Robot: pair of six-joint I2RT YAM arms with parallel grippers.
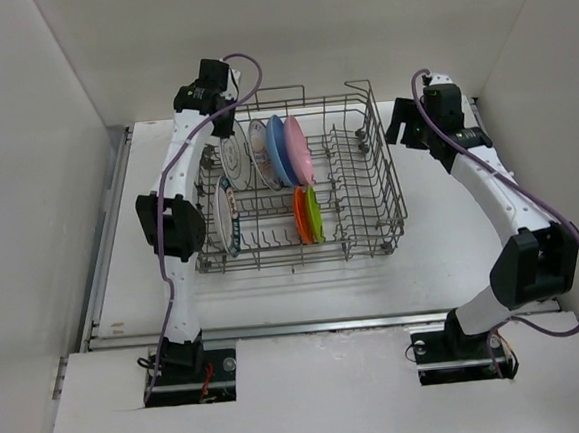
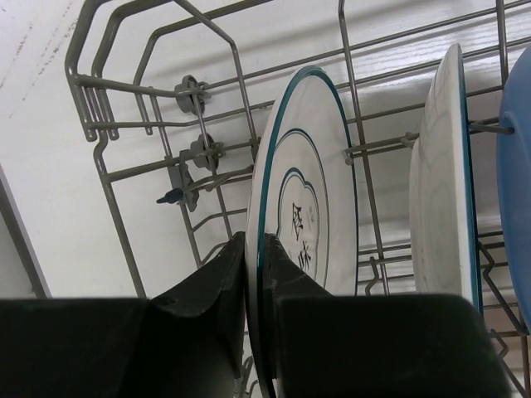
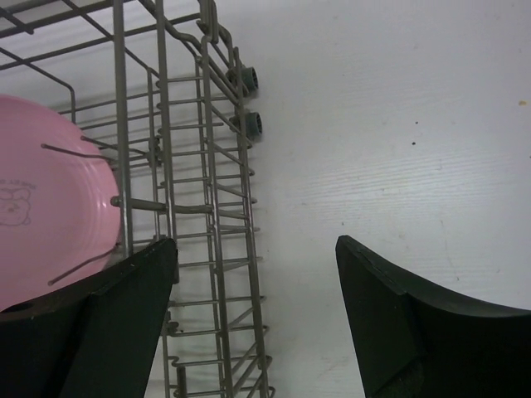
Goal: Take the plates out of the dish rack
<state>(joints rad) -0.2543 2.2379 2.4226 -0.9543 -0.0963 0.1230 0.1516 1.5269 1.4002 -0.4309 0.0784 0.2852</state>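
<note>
The grey wire dish rack [image 1: 385,159] stands mid-table with plates upright in it. The back row holds a white patterned plate [image 1: 233,156], a second white plate [image 1: 259,154], a blue plate [image 1: 278,149] and a pink plate [image 1: 298,151]. The front row holds a white teal-rimmed plate [image 1: 226,216], an orange plate [image 1: 300,216] and a lime-green plate [image 1: 314,214]. My left gripper [image 1: 221,116] is shut on the top rim of the back-left white plate [image 2: 307,191], which stands in the rack [image 2: 124,83]. My right gripper [image 1: 403,127] is open and empty, over the bare tabletop just right of the rack.
White walls enclose the table on the left, back and right. Bare white tabletop [image 3: 398,124] lies to the right of the rack. A metal rail [image 1: 318,325] runs along the near table edge in front of both arm bases.
</note>
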